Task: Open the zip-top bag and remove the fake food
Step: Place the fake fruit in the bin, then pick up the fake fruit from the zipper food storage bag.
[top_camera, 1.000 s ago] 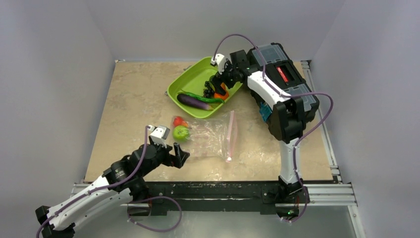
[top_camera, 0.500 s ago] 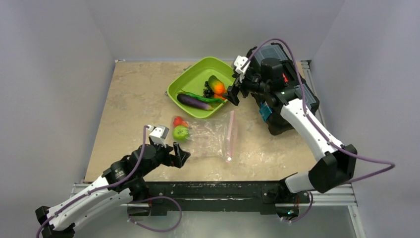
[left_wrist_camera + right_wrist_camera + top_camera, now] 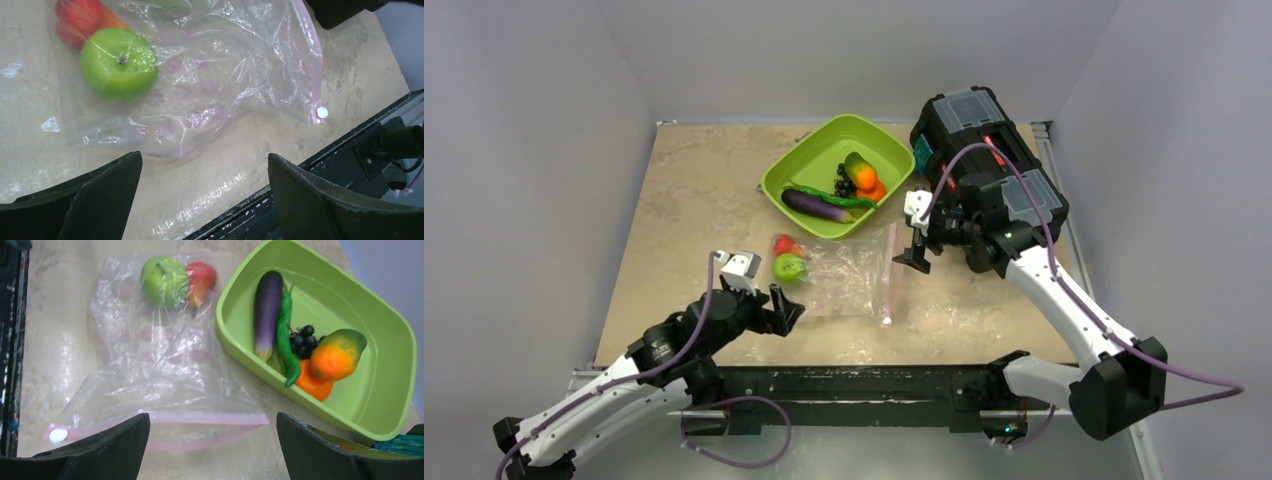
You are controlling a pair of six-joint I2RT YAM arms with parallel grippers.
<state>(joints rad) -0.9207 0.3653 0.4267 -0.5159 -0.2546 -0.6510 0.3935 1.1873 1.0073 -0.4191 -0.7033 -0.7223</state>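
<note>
Keeps left gripper [image 3: 782, 308] spread, barely moved, just short of clear crinkly zip-top bag [image 3: 849, 282] lying flat, glossy green and red plastic fruit [image 3: 789, 267] inside. Has drawn spread right gripper [image 3: 914, 256] back from lime-green square tray [image 3: 819, 160] to bag's pink mouth; black plastic toolbox [image 3: 969, 110] beyond.

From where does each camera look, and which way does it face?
Top external: above, behind the bases, facing down at the table; both arms show.
Left wrist: on the left gripper, facing the zip-top bag; open fingers show.
Right wrist: on the right gripper, facing down at bag and tray; open fingers show.
Wrist views share the bagged green fruit.
</note>
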